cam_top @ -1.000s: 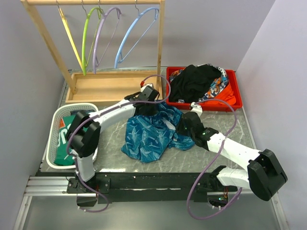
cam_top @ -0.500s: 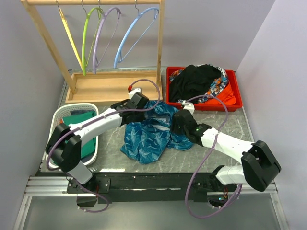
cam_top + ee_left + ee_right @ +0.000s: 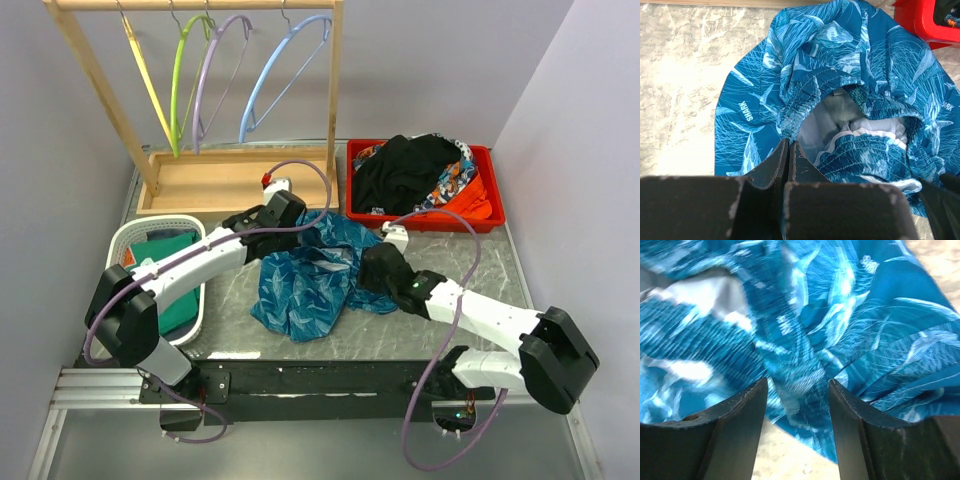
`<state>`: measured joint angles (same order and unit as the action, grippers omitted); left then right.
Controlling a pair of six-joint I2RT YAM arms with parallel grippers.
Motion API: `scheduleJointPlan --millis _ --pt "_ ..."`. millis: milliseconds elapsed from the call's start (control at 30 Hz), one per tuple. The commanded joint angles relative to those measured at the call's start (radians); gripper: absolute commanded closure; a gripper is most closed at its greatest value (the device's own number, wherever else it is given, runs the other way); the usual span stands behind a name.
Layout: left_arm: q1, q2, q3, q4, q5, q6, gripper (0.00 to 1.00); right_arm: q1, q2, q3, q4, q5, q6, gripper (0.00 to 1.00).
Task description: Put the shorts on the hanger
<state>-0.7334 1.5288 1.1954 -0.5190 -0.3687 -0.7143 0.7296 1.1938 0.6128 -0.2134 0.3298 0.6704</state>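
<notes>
The shorts (image 3: 308, 275) lie in a crumpled heap on the grey table (image 3: 450, 255), in its middle, between the two arms and just in front of the red bin (image 3: 490, 175). In the left wrist view the waistband opening faces up, so we see the white lining and a piece of white drawstring inside. The left gripper (image 3: 789, 149) is closed completely, its two fingers pressed flat against each other. Their tips sit at the gathered edge of the waistband, but we cannot tell if any fabric is caught between them. The right gripper (image 3: 797, 390) is open, its fingers well apart. It hangs low over the right part of the shorts, and a fold of the blue fabric shows in the gap between the fingers; nothing is gripped there. The hanger (image 3: 285, 70), the light-blue one, hangs on the wooden rack (image 3: 335, 95) at the far side of the table, well apart from the shorts. It is the rightmost hanger, beside the lavender hanger (image 3: 222, 70). A black garment (image 3: 400, 170) lies in the red bin, and a white basket (image 3: 120, 245) stands at the left of the table.
</notes>
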Motion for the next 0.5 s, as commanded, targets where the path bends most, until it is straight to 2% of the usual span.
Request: scheduleJointPlan --millis 0,133,233,333,400,467 --pt "0.002 -0.044 0.061 -0.012 -0.036 0.033 0.99 0.071 -0.019 0.013 -0.044 0.104 0.040 0.39" --pt "0.000 -0.055 0.084 -0.027 -0.036 0.039 0.99 0.094 0.018 0.016 -0.108 0.178 0.067 0.37" --pt "0.002 -0.058 0.095 -0.033 -0.036 0.045 0.99 0.123 -0.003 0.013 -0.141 0.233 0.089 0.31" --pt "0.002 -0.067 0.104 -0.045 -0.039 0.050 0.99 0.122 -0.011 -0.001 -0.141 0.253 0.110 0.30" --pt "0.002 -0.079 0.107 -0.047 -0.044 0.055 0.99 0.122 0.010 0.004 -0.126 0.244 0.101 0.30" --pt "0.002 -0.087 0.110 -0.047 -0.044 0.058 0.99 0.120 0.029 0.010 -0.093 0.221 0.094 0.38"
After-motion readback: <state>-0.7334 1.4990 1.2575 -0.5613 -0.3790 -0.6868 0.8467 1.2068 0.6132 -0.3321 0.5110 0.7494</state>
